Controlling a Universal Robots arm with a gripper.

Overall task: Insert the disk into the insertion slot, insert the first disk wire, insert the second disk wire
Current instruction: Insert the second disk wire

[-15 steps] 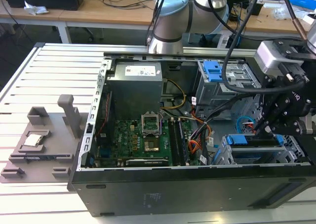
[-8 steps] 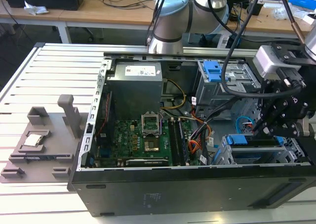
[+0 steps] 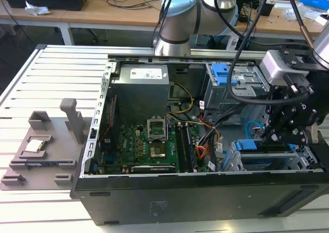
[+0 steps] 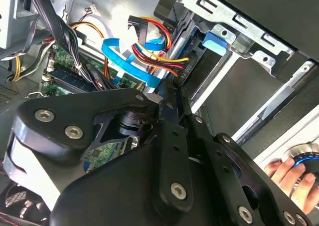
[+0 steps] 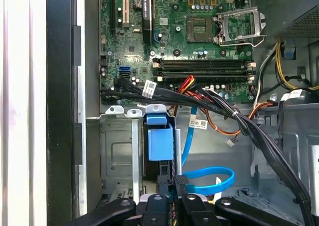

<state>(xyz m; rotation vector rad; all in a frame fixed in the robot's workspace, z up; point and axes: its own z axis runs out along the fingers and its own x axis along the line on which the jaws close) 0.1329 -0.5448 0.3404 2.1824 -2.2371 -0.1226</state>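
The disk point(image 3: 247, 145), seen by its bright blue carrier point(image 5: 160, 142), sits inside the insertion slot point(image 3: 303, 158), a silver metal cage point(image 5: 117, 156) at the case's front corner on the exterior view's right. My gripper point(image 3: 272, 135) hangs right over the cage's open end. In the first wrist view its fingers point(image 5: 187, 201) are closed together on a small black connector, and a flat blue disk wire point(image 5: 219, 178) loops away from it. The second wrist view has the same gripper point(image 4: 169, 99) pressed against the disk's edge, beside the blue wire point(image 4: 124, 61) and red-yellow wires.
The open case holds a green motherboard point(image 3: 149, 145), a grey power supply point(image 3: 141, 89) and a taller cage with blue clips point(image 3: 226, 81). A thick black cable bundle point(image 5: 239, 118) crosses near the cage. A hand point(image 4: 286, 171) rests outside the case. A grey fixture point(image 3: 46, 145) lies on the exterior view's left.
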